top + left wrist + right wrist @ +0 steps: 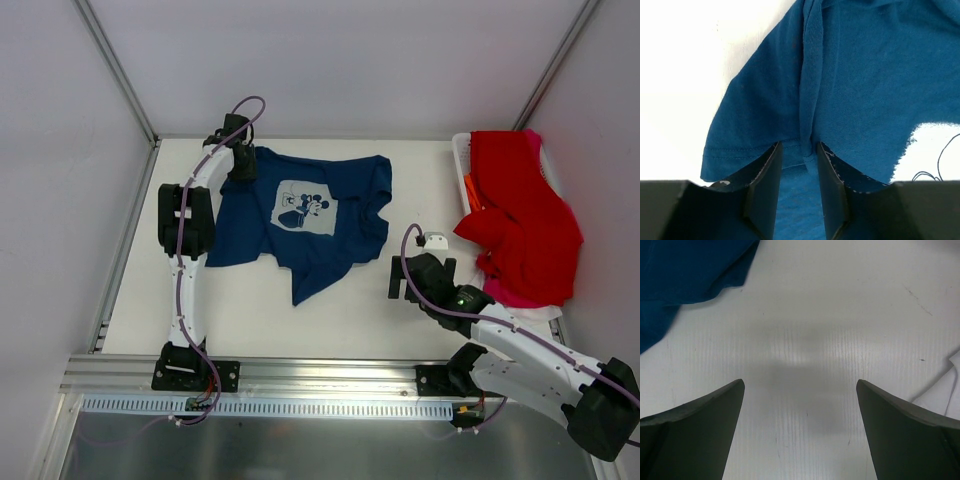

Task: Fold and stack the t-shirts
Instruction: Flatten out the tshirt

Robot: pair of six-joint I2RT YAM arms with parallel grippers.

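Note:
The navy blue t-shirt (330, 215) lies spread but rumpled on the table, its white mouse print (298, 209) facing up. My left gripper (241, 165) is at its far left corner. In the left wrist view the jaws (798, 145) stand close together, closing around a raised fold of the navy cloth (810, 85) beside the sleeve hem. My right gripper (412, 262) is open and empty, over bare table just right of the shirt (800, 382); the shirt's edge (685, 275) shows at the upper left. A red t-shirt (520, 220) is heaped at the right, with pink cloth (512, 294) under it.
A white plastic basket (461, 152) stands at the far right under the red heap. White cloth (946, 392) lies just right of my right fingers. Grey walls with metal frame posts (115, 75) close the back and sides. A metal rail (320, 372) runs along the near edge.

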